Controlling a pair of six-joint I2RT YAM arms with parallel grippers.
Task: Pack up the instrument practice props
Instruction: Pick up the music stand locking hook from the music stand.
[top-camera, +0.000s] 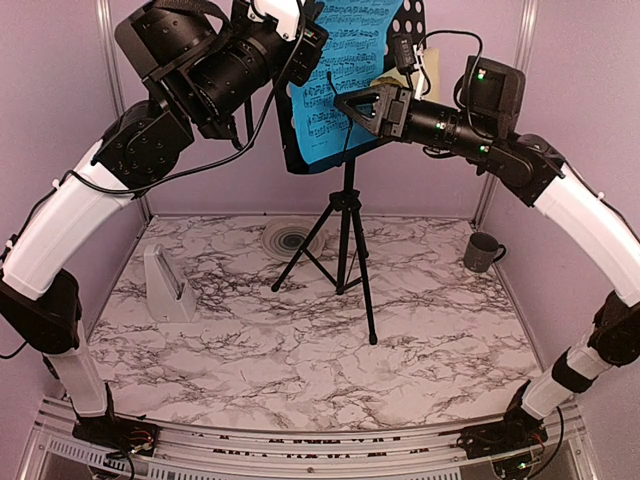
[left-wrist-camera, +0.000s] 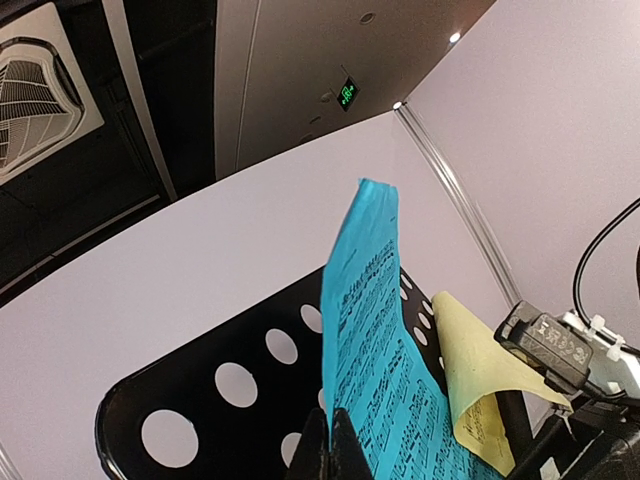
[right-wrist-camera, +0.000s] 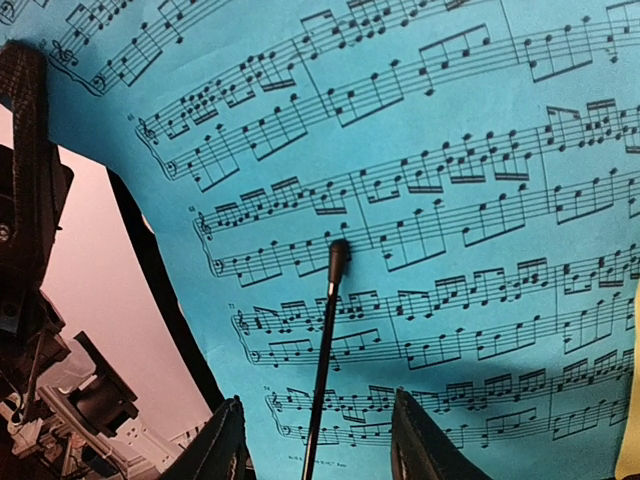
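Your left gripper (left-wrist-camera: 328, 442) pinches the left edge of the blue paper sheet-music page (left-wrist-camera: 385, 390), likely floppy and tearable. Your right gripper (right-wrist-camera: 318, 440) faces it, jaws spread.

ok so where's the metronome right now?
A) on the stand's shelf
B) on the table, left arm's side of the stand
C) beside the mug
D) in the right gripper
B: the white metronome stands on the marble table, on the left arm's side of the music stand, with the mug far across on the other side.
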